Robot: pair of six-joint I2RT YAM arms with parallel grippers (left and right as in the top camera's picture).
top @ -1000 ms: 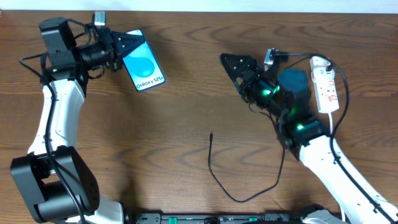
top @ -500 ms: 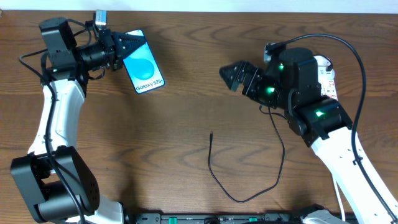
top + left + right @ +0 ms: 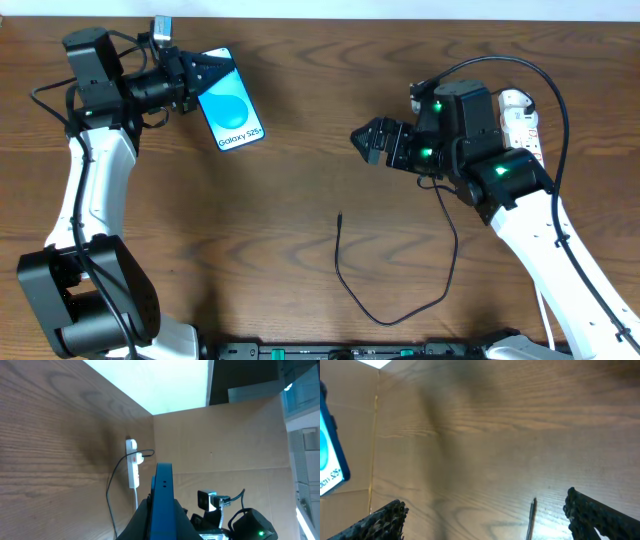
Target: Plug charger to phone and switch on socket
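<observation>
Left gripper [image 3: 203, 72]: fingers clamped on the upper end of the slim black-framed phone with the light blue screen [image 3: 232, 100], near the far-left corner of the dark brown wooden bench [image 3: 300, 170]. Screen faces up and the free short end points toward the bench middle. No shift here over the last second. The left wrist view shows the phone edge-on between the fingers [image 3: 162, 505].

Right gripper [image 3: 368, 140]: fingers spread wide, nothing between them. The right wrist view has one finger at each lower corner with bare wood between. Over the last second this arm has swung away from the far-right corner. Its claw has dropped from pointing at the far edge to hanging over the bench middle, closer to the plug end.

Long thin black charger cable [image 3: 345, 280]: lies loose in a curve toward the near edge. Its small plug tip [image 3: 339, 215] sits at bench centre, untouched and unmoved. The tip now shows at the lower edge of the right wrist view [image 3: 532, 510].

Narrow white power strip with red markings [image 3: 525, 125]: at the far-right corner, partly hidden behind the right arm. Also seen in the left wrist view [image 3: 132, 465]. Switch state too small to tell.

Judgement: the right arm looks to be lining up on the plug tip. Pickup, insertion and switching are all still to do.
</observation>
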